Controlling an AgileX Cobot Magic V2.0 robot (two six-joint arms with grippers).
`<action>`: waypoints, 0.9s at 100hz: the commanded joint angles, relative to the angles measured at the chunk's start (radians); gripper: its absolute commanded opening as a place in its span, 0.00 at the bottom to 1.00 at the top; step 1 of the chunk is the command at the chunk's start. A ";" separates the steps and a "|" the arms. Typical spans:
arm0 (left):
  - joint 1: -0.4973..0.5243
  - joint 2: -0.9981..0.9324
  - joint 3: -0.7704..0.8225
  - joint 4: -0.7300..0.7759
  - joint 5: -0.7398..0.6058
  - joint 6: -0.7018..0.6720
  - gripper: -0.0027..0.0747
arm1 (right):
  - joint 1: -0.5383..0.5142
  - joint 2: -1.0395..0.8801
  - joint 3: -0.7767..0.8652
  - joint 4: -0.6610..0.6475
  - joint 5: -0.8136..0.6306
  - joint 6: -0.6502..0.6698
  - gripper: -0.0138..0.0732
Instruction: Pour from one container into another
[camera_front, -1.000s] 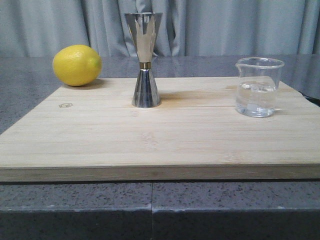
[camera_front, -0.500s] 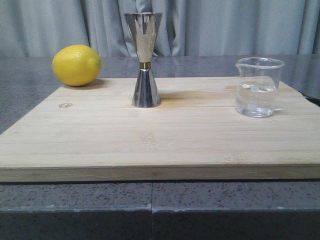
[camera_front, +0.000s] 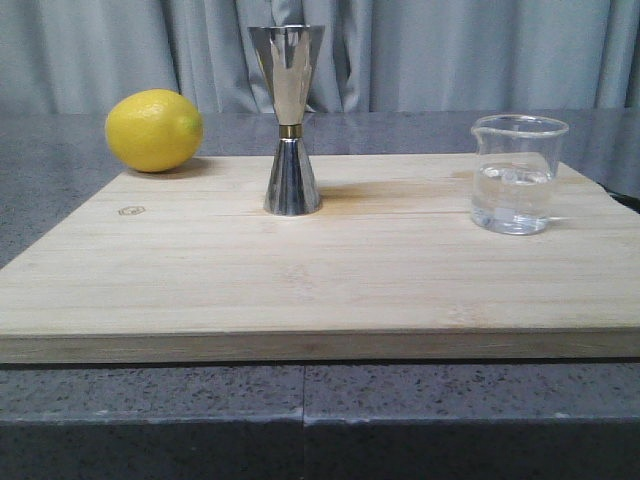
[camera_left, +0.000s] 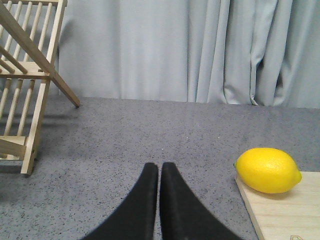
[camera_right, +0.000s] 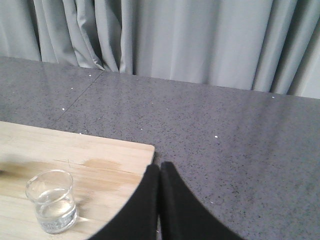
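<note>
1. Wooden rack (camera_left: 27, 85): pale slatted frame, seen only in the left wrist view, standing on the grey speckled worktop (camera_left: 150, 135) well apart from the board.
2. Left gripper (camera_left: 159, 167): black fingers (camera_left: 145, 200) pressed together tip to tip, nothing between them; over bare worktop, beside the board's left edge.
3. Lemon (camera_front: 154, 130): yellow, whole, lying at the far left corner of the wooden board (camera_front: 320, 270), partly on its edge.
4. Steel jigger (camera_front: 289, 120): hourglass form, brass-coloured band at the waist, upright on the board's far middle, wide mouth upward; contents cannot be told.
5. Glass beaker (camera_front: 515, 175): clear, pouring lip turned left, upright near the board's far right corner, holding clear liquid to roughly two-thirds; well apart from the jigger. Also shown in the right wrist view (camera_right: 51, 200).
6. Right gripper (camera_right: 160, 167): black fingers (camera_right: 175, 205) closed against each other, holding nothing; at the board's right edge, near the beaker but clear of it.
7. Backdrop: grey curtain (camera_front: 450, 50) behind the worktop.
</note>
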 joint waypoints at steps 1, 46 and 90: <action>-0.006 0.017 -0.036 -0.009 -0.072 -0.001 0.01 | 0.000 0.014 -0.037 -0.006 -0.073 0.000 0.09; -0.004 0.017 -0.036 -0.009 -0.098 -0.005 0.67 | 0.000 0.014 -0.037 -0.008 -0.081 0.008 0.80; -0.004 0.017 -0.036 -0.054 -0.097 -0.005 0.67 | 0.000 0.014 -0.037 0.021 -0.074 0.008 0.80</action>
